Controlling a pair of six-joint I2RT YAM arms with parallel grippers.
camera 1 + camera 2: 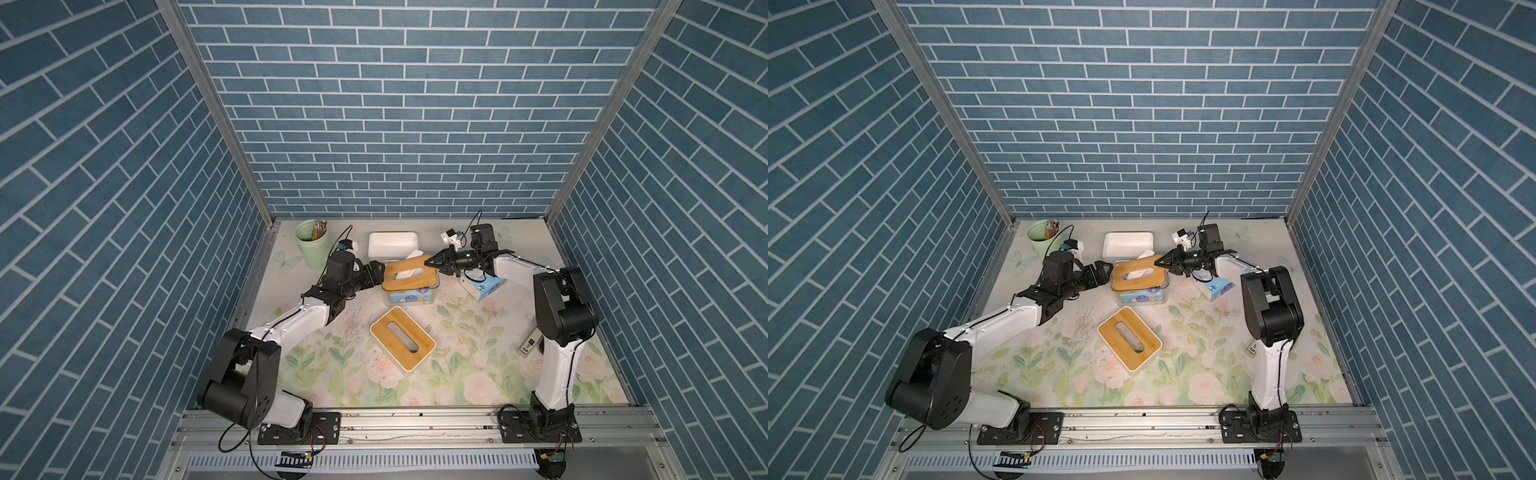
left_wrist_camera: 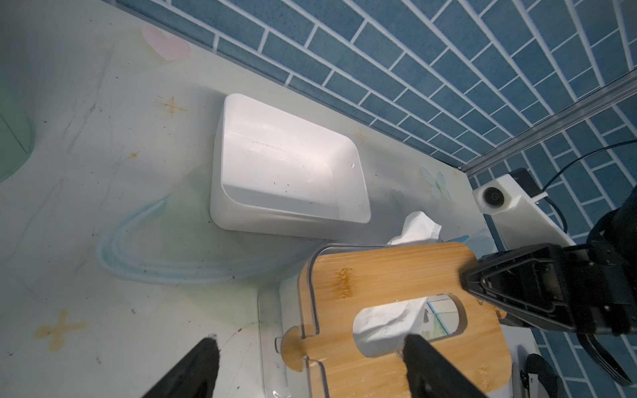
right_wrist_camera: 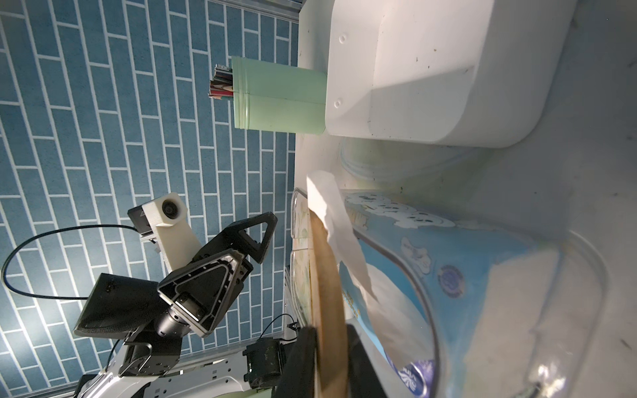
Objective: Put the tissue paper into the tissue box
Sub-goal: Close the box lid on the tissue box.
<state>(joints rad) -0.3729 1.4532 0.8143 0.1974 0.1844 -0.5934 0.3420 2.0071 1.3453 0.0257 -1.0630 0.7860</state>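
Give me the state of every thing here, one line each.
Bamboo lid: askew on clear box, not seated.
Tissue: poking through lid slot.
Left hand: open.
Right hand: shut on bamboo lid.
White box: open, empty.
Second tissue box: lid on.
Green cup: upright, holding pencils.

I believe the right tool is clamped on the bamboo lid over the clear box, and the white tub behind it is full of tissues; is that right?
Not quite: the white tub holds no tissues, as the left wrist view shows. The right tool is indeed clamped on the bamboo lid over the clear box.
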